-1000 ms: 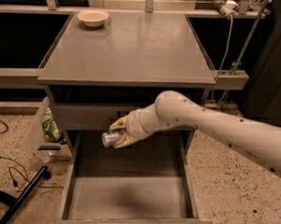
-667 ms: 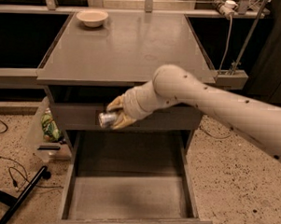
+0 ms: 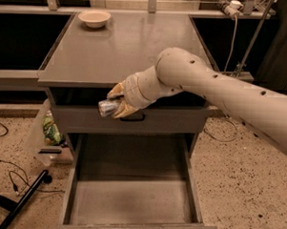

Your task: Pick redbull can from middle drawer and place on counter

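Observation:
My gripper [image 3: 114,103] is shut on the redbull can [image 3: 105,107], a small shiny silver can held on its side. It hangs in the air in front of the counter's front edge, level with the top drawer front, well above the open middle drawer [image 3: 130,202]. The drawer's flat grey floor holds nothing. The counter [image 3: 122,48] is the wide grey cabinet top just behind and above the can. My cream arm reaches in from the right.
A cream bowl [image 3: 94,18] sits at the counter's far left corner. A bag with green contents [image 3: 50,129] lies on the floor left of the cabinet, with black cables and a black pole [image 3: 23,199] nearby. A closed drawer front with black handle [image 3: 134,118] is behind the can.
My gripper has lifted the can up and slightly left, from just above the open drawer to the height of the counter's front edge.

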